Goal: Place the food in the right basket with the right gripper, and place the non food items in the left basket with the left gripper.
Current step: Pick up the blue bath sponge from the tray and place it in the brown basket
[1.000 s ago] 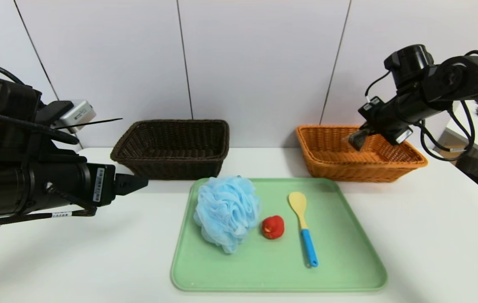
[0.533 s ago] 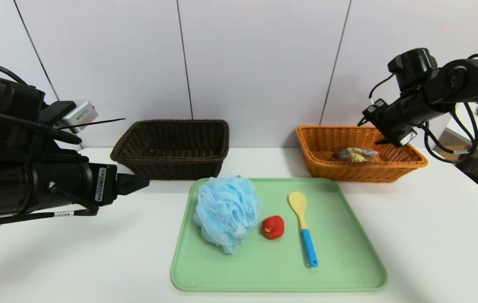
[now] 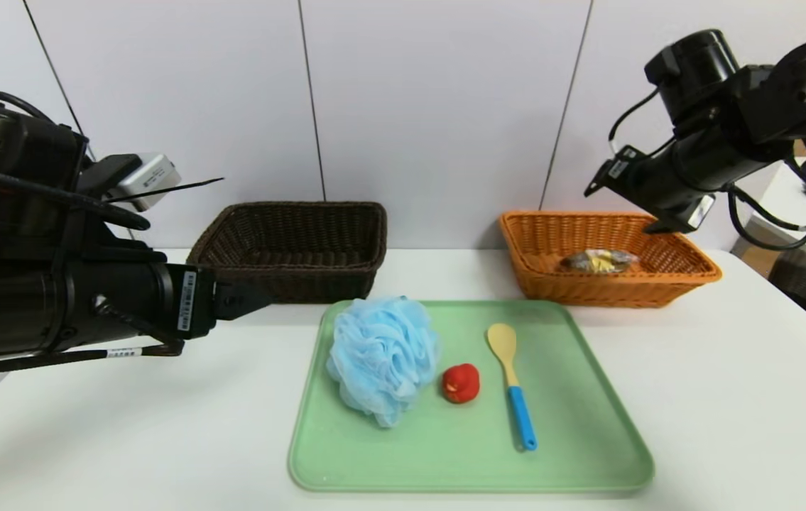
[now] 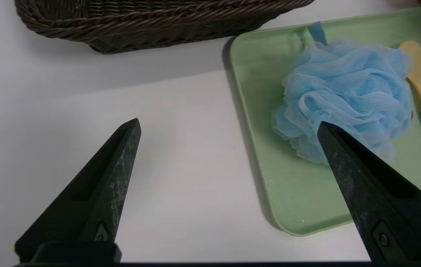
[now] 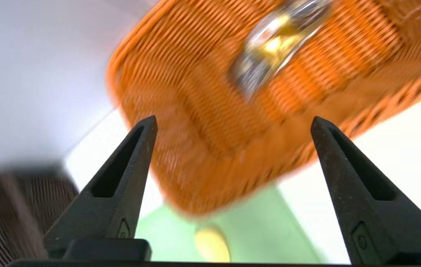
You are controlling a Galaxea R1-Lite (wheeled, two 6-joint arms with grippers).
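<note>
The right pincer (image 5: 234,120) hung above the orange basket (image 3: 608,294), on the far right of the worktop (image 3: 126,440), with its two fingers spread and nothing between them. Below it, inside that basket, lay a clear-wrapped packet (image 3: 599,261) with something yellow showing through; what exactly it contained was hard to tell.

The left pincer (image 4: 229,120) was also spread wide and held nothing. It hovered over the left side of the worktop, near the dark brown basket (image 3: 296,284) and to the left of the green tray (image 3: 566,468).

Three things lay on the tray, apart from one another in the head view. The fluffy blue bath puff (image 3: 383,358) took up the far left part. To its right sat a small red item (image 3: 460,383), near the middle. Farther right, the spatula (image 3: 513,387) lay lengthwise, its pale yellow head at the far end and its blue handle at the near end.
</note>
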